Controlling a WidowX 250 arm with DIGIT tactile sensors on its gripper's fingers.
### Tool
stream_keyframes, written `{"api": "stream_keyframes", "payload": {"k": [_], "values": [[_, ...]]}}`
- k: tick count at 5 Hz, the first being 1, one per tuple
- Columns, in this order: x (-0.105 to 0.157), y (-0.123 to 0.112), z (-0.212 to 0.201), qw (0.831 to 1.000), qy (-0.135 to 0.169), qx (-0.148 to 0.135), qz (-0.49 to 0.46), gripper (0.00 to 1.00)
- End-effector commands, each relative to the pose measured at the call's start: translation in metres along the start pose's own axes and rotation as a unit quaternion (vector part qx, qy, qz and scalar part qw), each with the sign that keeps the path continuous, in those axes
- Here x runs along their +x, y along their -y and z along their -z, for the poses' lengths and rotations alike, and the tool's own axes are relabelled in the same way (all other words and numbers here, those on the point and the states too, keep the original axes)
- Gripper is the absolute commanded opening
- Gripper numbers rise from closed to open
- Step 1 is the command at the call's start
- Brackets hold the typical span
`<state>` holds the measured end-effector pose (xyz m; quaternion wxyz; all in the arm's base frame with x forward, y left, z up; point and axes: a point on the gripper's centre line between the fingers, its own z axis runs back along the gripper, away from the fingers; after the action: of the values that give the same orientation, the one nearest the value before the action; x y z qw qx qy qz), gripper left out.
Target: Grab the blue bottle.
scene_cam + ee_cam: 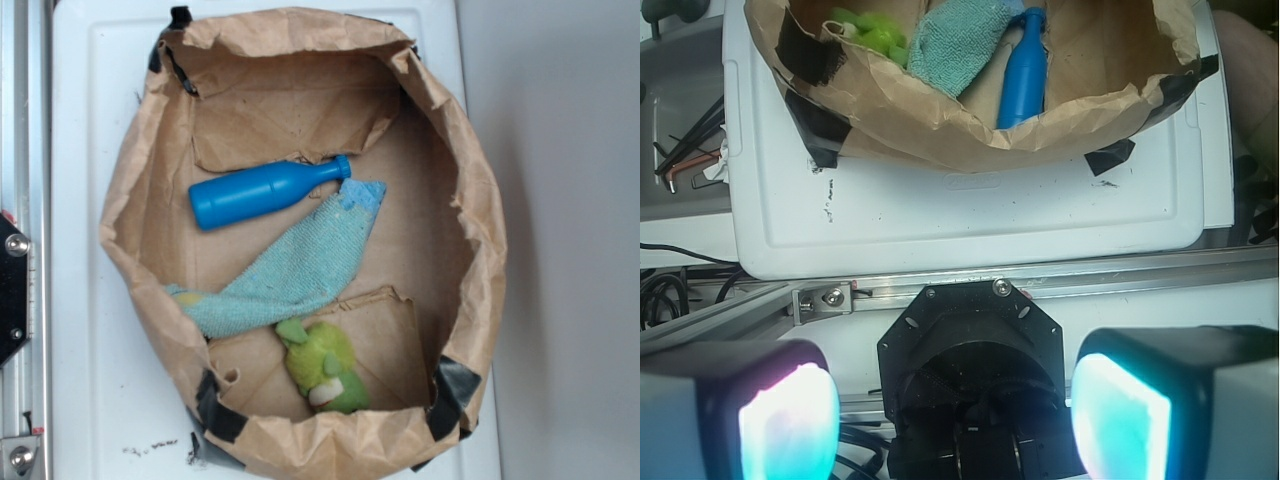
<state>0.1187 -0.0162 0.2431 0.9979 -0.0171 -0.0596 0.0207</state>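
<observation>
The blue bottle (262, 191) lies untouched on its side in the paper bag (130, 190), neck touching the terry cloth (300, 268). In the wrist view, the gripper (955, 400) gapes empty, well short of the bag: everything remains undone.

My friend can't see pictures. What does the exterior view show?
A blue bottle lies on its side inside a brown paper bag, its cap touching a pale teal cloth. A green plush toy sits below the cloth.
</observation>
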Motion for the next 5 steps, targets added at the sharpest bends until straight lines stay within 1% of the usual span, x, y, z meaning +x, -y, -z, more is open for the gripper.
{"api": "stream_keyframes", "payload": {"k": [1,2,3,4,5], "values": [[0.0,0.0,0.0,1.0,0.0,0.0,0.0,1.0],[0.049,-0.002,0.013,0.999,0.013,0.033,0.021,1.0],[0.084,-0.016,0.019,0.997,0.063,0.031,0.019,1.0],[0.107,-0.044,0.047,0.997,0.073,0.032,0.024,1.0],[0.104,-0.068,0.071,0.997,0.075,0.032,0.017,1.0]]}}
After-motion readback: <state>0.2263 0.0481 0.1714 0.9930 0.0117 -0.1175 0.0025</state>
